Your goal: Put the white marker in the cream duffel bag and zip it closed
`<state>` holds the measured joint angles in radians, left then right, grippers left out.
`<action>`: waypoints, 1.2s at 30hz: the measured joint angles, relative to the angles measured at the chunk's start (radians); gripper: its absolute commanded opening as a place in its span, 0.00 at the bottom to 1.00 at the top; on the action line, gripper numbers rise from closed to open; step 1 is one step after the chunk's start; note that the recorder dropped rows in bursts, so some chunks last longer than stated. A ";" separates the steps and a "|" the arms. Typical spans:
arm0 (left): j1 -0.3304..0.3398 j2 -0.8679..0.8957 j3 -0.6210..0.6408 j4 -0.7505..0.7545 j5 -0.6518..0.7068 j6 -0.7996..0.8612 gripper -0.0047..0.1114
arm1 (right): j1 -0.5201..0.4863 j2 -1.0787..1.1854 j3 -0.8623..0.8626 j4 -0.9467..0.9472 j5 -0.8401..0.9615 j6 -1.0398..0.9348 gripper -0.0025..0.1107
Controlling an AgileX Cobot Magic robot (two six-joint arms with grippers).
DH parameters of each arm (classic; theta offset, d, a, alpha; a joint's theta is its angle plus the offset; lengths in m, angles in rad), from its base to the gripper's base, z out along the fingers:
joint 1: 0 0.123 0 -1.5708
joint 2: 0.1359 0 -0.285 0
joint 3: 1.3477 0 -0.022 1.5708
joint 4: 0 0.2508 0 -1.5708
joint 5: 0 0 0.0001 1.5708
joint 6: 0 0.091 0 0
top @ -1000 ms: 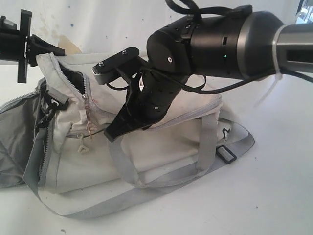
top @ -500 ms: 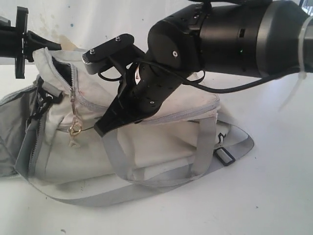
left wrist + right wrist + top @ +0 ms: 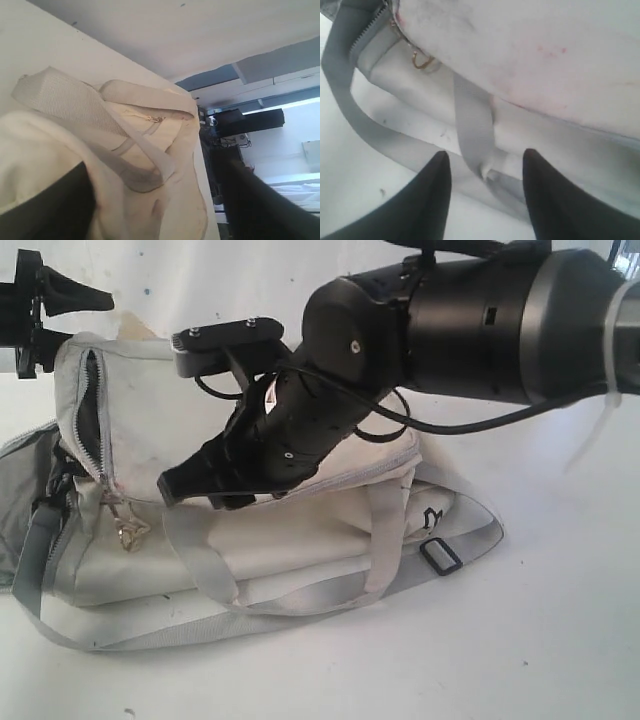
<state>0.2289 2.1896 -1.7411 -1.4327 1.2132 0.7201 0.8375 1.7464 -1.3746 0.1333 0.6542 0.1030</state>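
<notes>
**Exterior view.** The cream duffel bag [image 3: 300, 540] is laid on its side on the white counter [image 3: 540, 640]. An end zip [image 3: 97, 430] is seen parted, with dark lining shown behind it. A brass pull ring [image 3: 127, 531] hangs below it. The long zip [image 3: 370, 466] along the upper edge appears drawn shut. A grey strap [image 3: 200, 562] is looped across the front, and a black buckle [image 3: 440, 555] is set near the bag's right end. The right hand [image 3: 190, 492] is held low over the bag's front face. The left hand [image 3: 62, 310] is held at the upper left, right at the bag's raised corner. The white marker is not to be made out, so its place cannot be told.

**Left wrist view.** Cream fabric and strap webbing are seen close. The dark fingers [image 3: 50, 205] are spread wide, one at each side, with nothing pinched.

**Right wrist view.** The fingertips [image 3: 427, 200] are parted. The strap and bag lie beyond the gap, ungripped.
</notes>
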 measured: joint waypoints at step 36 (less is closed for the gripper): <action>0.023 -0.643 0.492 0.631 -0.045 0.176 0.57 | -0.157 0.103 -0.109 0.246 0.132 -0.226 0.40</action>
<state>0.2520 1.5462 -1.2493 -0.8020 1.1681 0.8957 0.6808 1.8491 -1.4832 0.3794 0.7863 -0.1227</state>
